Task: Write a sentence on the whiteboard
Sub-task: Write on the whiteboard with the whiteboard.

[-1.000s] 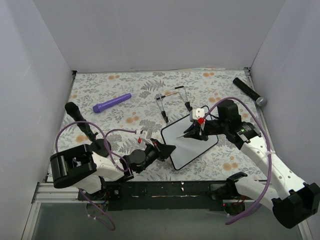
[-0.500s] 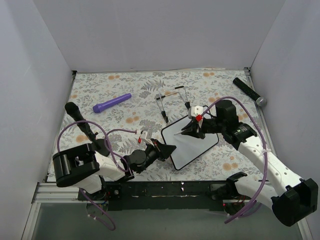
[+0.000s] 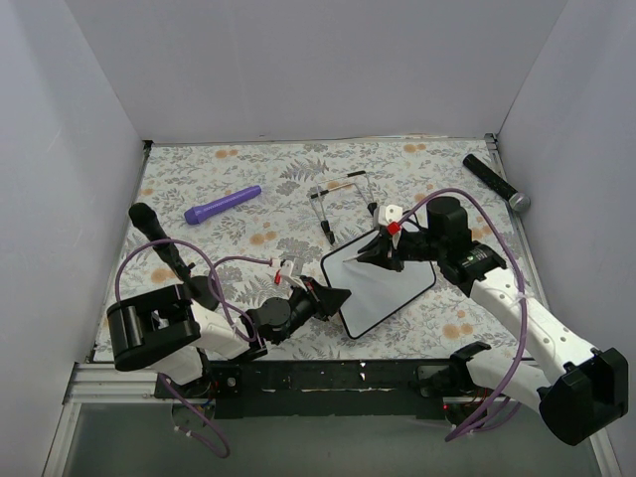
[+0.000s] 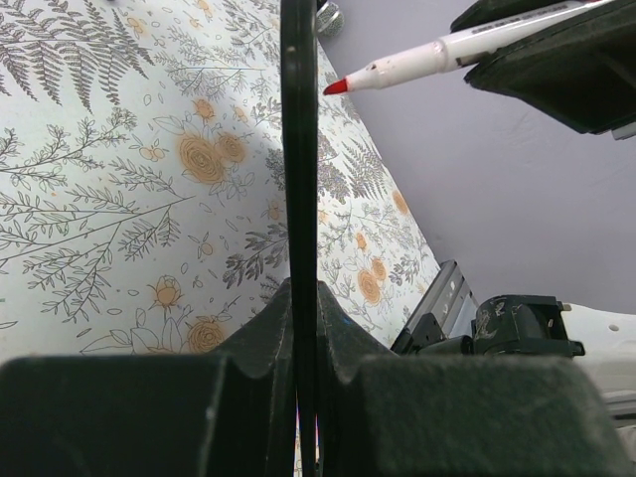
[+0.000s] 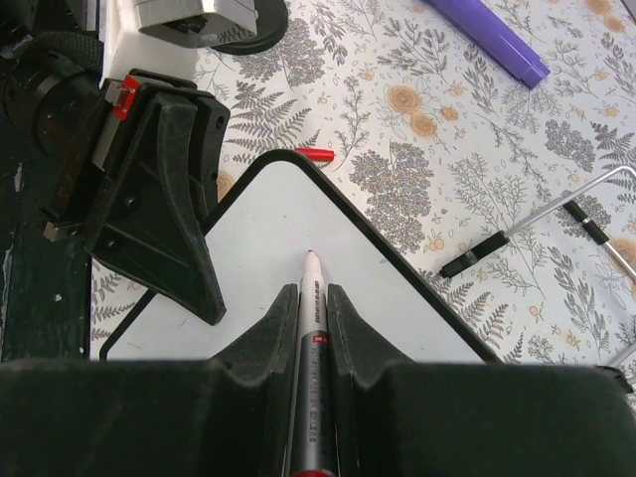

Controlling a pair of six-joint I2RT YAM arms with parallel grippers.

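The whiteboard is tilted like a diamond just right of the frame's middle in the overhead view, held up above the floral surface. The left hand pinches its left edge. In the left wrist view the board is seen purely edge-on, a black rim running straight up from between the closed fingers, so its face is hidden there.

The right hand is clamped narrowly on a white marker, whose red tip points at the upper part of the board. From the right wrist camera most of the marker's barrel shows between the fingers, along with the front end and a red band. Any print on the barrel is too small to read. In the left wrist view a sliver of background separates the tip from the rim. Whether the tip meets the board's face cannot be told from the other two views.

Where the board's face does show, it reads as plain white. The left hand covers the middle of its left edge in the right wrist view.

A red cap lies just beyond the board's far corner. A wire stand is cut off at the right edge of that frame, and a purple cylinder lies in the upper left of the overhead frame. A black stick lies at the upper right, its make unreadable.
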